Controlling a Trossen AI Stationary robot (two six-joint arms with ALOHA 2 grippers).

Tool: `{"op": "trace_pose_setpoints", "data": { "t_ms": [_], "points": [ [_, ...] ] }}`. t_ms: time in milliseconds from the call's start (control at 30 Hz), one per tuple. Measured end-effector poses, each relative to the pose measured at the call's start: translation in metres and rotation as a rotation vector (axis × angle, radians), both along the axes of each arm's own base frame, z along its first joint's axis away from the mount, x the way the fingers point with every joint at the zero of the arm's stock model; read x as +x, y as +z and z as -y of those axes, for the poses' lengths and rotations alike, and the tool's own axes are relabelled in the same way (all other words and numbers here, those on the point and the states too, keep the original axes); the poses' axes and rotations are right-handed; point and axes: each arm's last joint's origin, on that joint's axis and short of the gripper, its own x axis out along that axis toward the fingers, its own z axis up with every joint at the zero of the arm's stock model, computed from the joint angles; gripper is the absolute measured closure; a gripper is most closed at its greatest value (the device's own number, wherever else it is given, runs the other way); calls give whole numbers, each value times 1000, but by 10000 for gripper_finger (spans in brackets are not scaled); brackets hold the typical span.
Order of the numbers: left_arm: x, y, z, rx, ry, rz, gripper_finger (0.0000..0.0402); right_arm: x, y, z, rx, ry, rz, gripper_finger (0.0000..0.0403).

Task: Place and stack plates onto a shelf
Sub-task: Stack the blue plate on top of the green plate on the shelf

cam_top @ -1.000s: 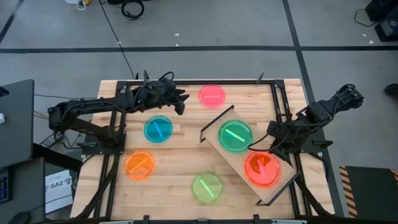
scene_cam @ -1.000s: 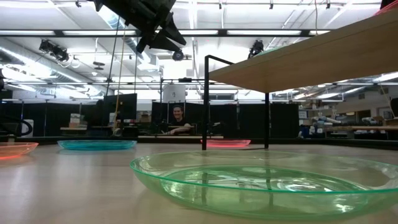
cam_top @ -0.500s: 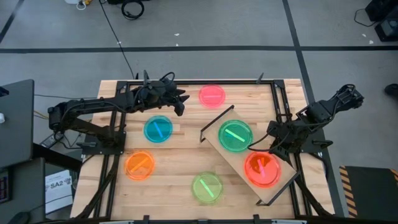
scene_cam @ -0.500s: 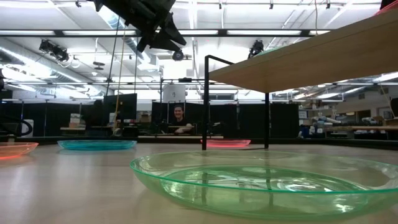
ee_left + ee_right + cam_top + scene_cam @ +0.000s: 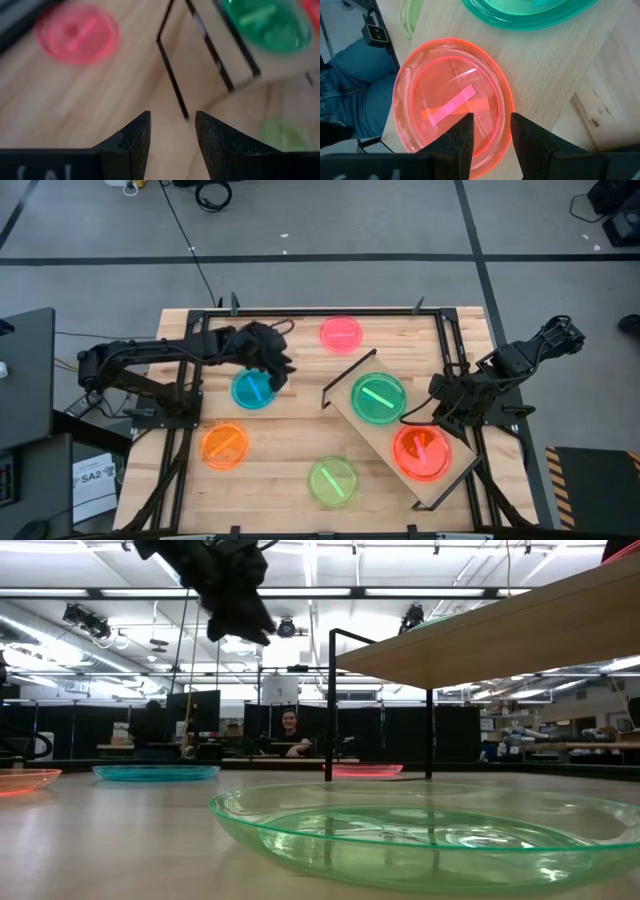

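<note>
Shelf (image 5: 440,470) on the table (image 5: 290,440) carries green and red plates. My left tool (image 5: 275,370), fingers spread and empty, has swung over the blue plate (image 5: 253,389), probably next; right tool (image 5: 428,420) hovers spread over the red one (image 5: 422,452).

Left arm: extended from the table's left side toward its middle, elbow bent, wrist pitched downward. Left gripper (image 5: 272,370): raised clear of the tabletop, nose angled down; fingers (image 5: 131,137) parted with an empty gap, holding nothing.

Right arm: folded at the table's right edge, forearm angled inward. Right gripper (image 5: 415,423): raised, pointed toward the table's middle; fingers (image 5: 461,134) parted, nothing clamped between them.
</note>
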Motion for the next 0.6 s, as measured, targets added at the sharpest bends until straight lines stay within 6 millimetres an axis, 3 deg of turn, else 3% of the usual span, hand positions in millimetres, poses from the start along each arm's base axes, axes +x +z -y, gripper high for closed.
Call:
{"op": "trace_pose_setpoints", "data": {
  "t_ms": [300,600],
  "points": [
    [-10,-14,38,-20,-130,-214,239,2,1,-1,10,0,23,267],
    [-14,-30,71,94,-187,-395,239,2,1,-1,8,0,21,267]
  ]
}}
